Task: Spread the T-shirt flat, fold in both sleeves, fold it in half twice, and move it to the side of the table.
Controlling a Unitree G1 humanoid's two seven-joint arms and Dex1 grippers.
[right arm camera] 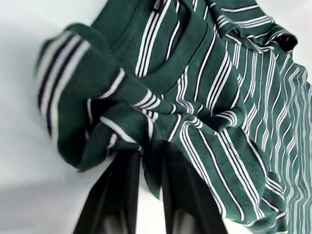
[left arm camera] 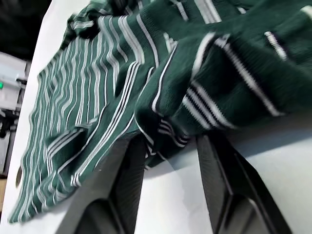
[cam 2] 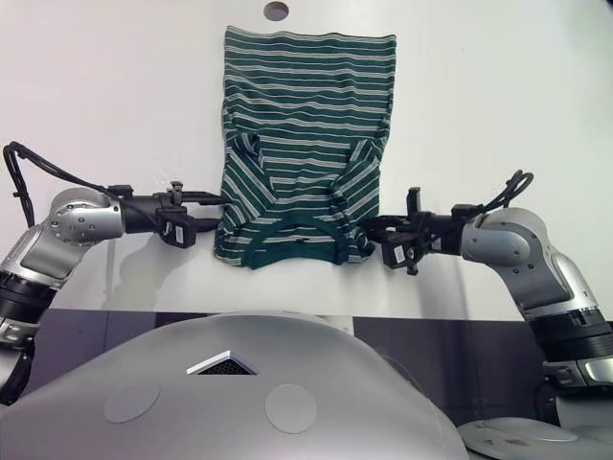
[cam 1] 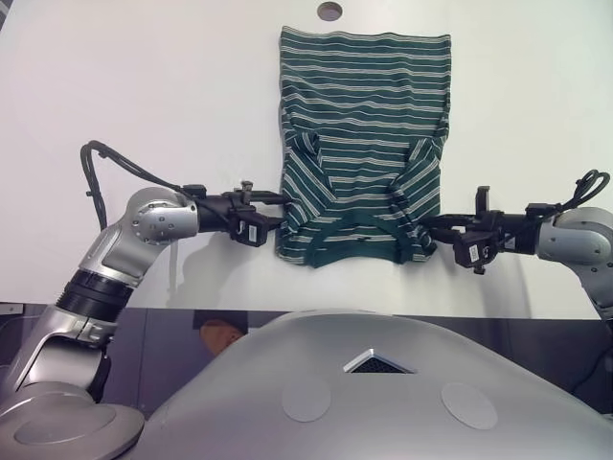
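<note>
We judge sleeves done — right pincer clenched on the T-shirt, left pincer released at its edge; both halvings remain.

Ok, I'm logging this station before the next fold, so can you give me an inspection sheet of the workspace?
Surface: white table, with a round hole at its far edge.
Job's things: green striped T-shirt lying flat, both sleeves folded in, collar toward the robot.
Clutter: nothing seen.
Grippers: left gripper open at the shirt's near left corner; right gripper shut on the near right corner.
Cables: black left cable loop and right cable loop by the arms, off the shirt.
Surroundings: dark area below the table's near edge.
</note>
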